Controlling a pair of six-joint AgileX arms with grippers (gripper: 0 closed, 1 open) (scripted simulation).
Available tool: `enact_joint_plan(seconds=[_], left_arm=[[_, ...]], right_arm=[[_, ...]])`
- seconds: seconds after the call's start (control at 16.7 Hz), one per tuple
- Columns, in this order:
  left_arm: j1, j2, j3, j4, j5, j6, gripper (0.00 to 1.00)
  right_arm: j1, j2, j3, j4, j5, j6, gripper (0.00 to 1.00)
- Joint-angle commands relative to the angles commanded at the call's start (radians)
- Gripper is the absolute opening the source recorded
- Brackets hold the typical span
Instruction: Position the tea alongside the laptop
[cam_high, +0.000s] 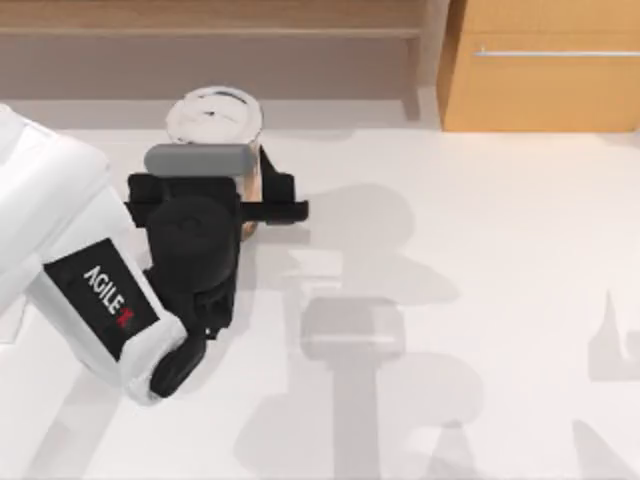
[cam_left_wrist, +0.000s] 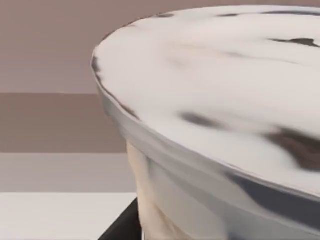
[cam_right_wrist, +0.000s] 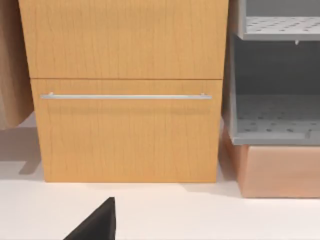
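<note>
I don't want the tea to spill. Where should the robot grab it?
Grab the tea around its tall round side, below the wide white lid, coming in level from the side. It stands upright, and the left hand is already beside it there.

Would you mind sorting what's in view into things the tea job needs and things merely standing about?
Needed for the job:
- tea, at the table's far left
- left gripper, around the tea

Just standing about:
- wooden cabinet behind the table
- grey shelf unit beside the cabinet
</note>
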Motion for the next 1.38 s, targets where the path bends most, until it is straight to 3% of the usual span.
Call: enact_joint_plan(seconds=[0.36,1.38], left_arm=[[0.0,0.0,0.0,0.0,0.0,0.0,0.02],[-0.002,-0.045,-0.002,-0.041,0.0,0.002,0.0]], right_arm=[[0.0,0.0,0.0,0.0,0.0,0.0,1.0],[0.0,0.0,0.0,0.0,0.0,0.0,1.0]])
